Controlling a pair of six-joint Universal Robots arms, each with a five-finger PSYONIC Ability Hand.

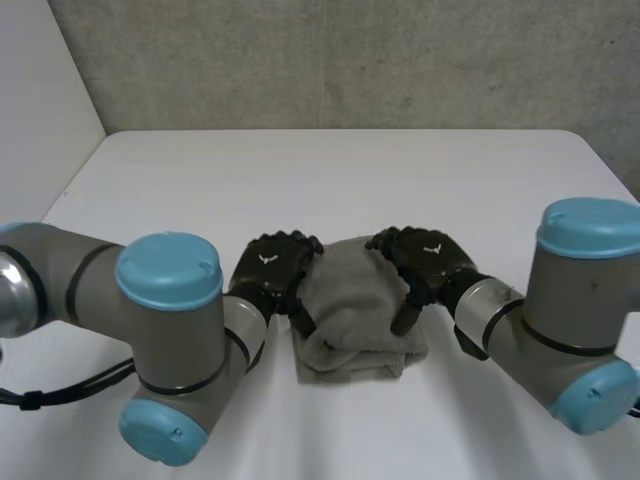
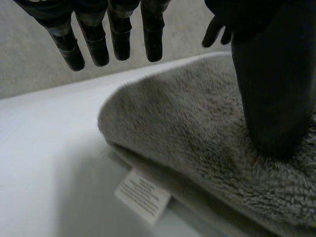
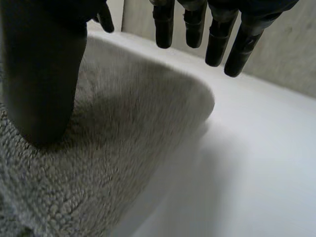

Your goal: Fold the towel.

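1. You have the folded towel [image 1: 352, 305] lying on the table [image 1: 330, 180], between both hands.
2. Your left hand [image 1: 272, 268] is spread loose, with the thumb resting on the towel's edge.
3. Your right hand [image 1: 428, 258] is spread likewise, thumb on the opposite edge.

- Towel [image 1: 355, 310], head view: left edge lies under the left hand [image 1: 272, 268], right edge under the right hand [image 1: 430, 258]; layers inside the fold can't be made out.
- Left arm [image 1: 90, 290] cut off by pic's left edge; right arm [image 1: 580, 310] by the right edge.
- The near edge of the table [image 1: 330, 180] is out of frame.
- Left wrist view: fingers [image 2: 121, 34] cut off partway up by the frame; thumb [image 2: 274, 89] covers a patch of towel; towel runs out of frame past the thumb.
- Label [image 2: 143, 195] under the towel's edge: print too small to read.
- Right wrist view: same. Fingers [image 3: 217, 39] cut off by the frame, thumb [image 3: 42, 84] hides a patch of towel, towel runs out of frame.
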